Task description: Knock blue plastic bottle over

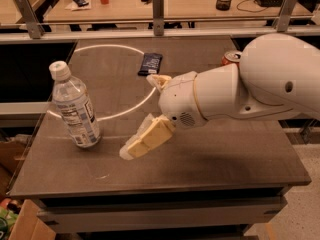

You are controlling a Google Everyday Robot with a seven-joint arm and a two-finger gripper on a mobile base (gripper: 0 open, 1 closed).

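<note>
One clear plastic bottle (75, 109) with a white screw cap and printed label stands upright on the left of the dark, matte counter (225, 159). The end effector (140, 116) is just to its right, not touching it, with its two pale fingers apart. One red can (231, 58) and one dark wrapped bar (150, 64) lie behind.

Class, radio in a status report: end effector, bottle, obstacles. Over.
End effector low over table. Bottle upright, not touched. Nothing between them; snack bar and can farther back.
</note>
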